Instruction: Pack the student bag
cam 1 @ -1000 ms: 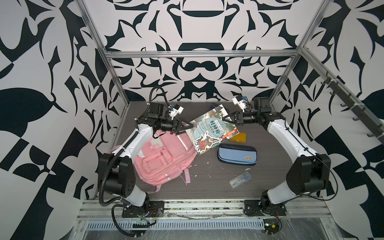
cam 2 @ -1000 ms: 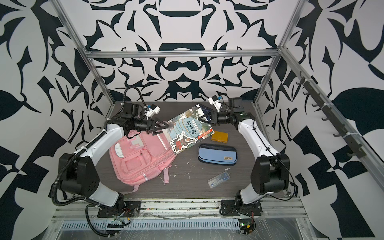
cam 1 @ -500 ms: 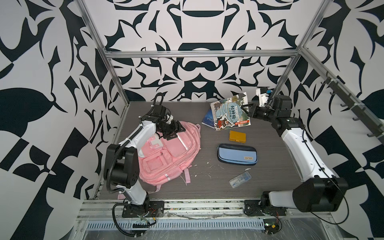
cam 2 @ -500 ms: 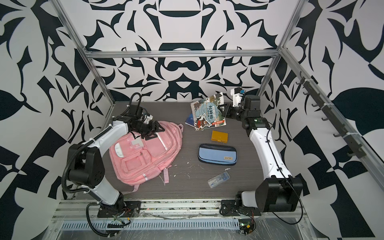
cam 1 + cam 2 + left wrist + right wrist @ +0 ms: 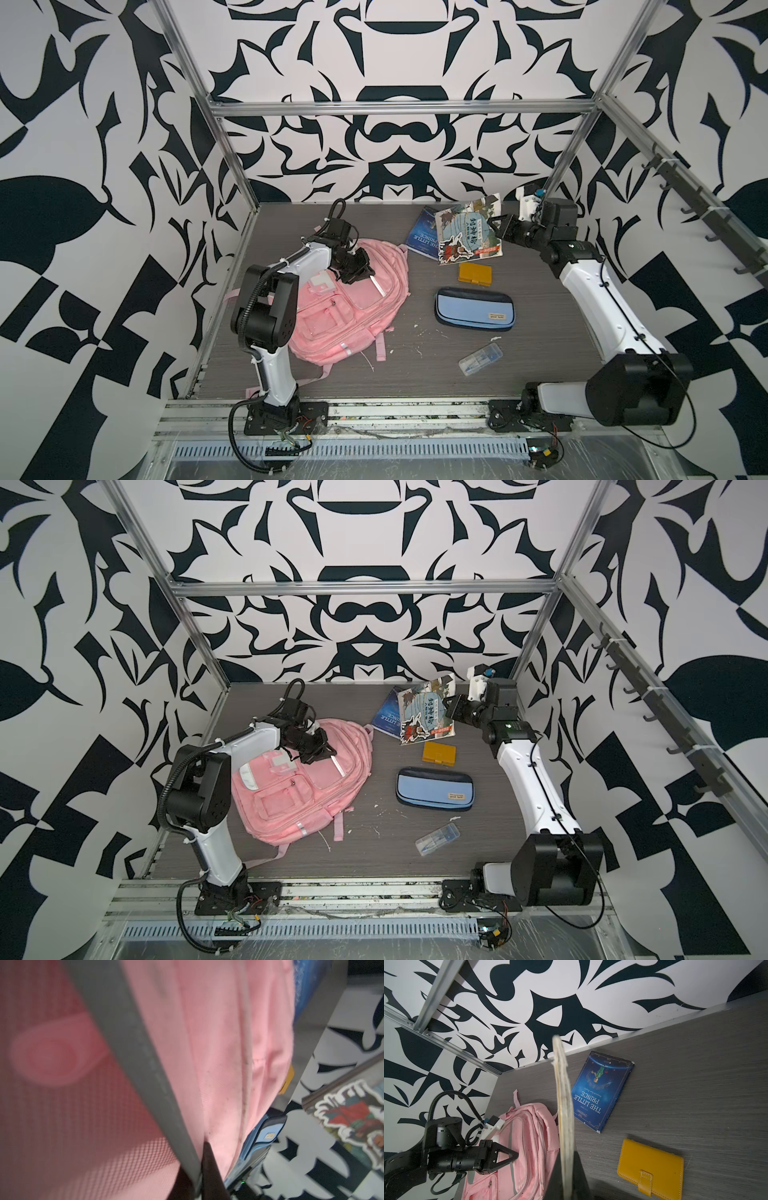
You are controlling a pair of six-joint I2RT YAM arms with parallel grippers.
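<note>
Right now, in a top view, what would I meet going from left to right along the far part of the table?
student bag → blue book → illustrated book → right claw, which grips that illustrated book.

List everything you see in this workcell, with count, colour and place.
student bag: 1, pink, table's left side
illustrated book: 1, multicoloured, held up, back right
blue book: 1, dark blue, flat at the back
wallet: 1, yellow, in front of books
pencil case: 1, light blue and navy, centre right
clear plastic case: 1, transparent, front
table: 1, dark grey, under everything
left gripper: 1, black, shut on the student bag
right gripper: 1, black, shut on the illustrated book
</note>
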